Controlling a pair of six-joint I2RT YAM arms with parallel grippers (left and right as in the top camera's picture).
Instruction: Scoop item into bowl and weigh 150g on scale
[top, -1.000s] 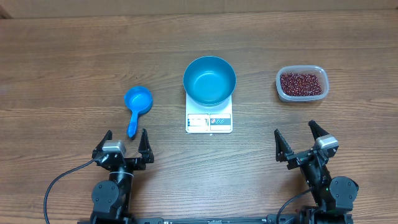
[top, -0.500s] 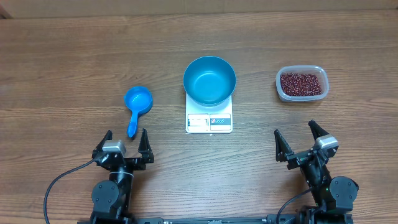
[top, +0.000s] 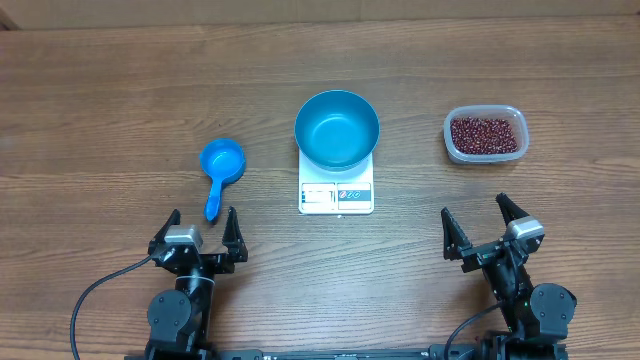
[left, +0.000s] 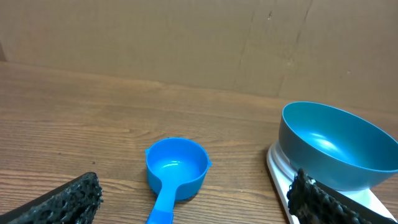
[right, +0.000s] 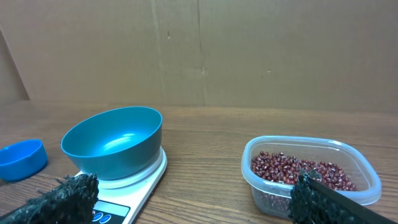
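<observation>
Left gripper (top: 202, 222) and right gripper (top: 475, 212) wide, empty. Scoop (top: 221, 163) lies just ahead of your left, handle pointing back at it. Beans (top: 485, 134) in tub (top: 523, 130) ahead of right; bowl (top: 337, 128) empty on scale (top: 336, 196).

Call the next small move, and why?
Likely advance the left gripper to the blue scoop, whose handle points at it. It and the right gripper are open and empty, the blue bowl on the scale is empty, and the red beans sit in the clear tub.
</observation>
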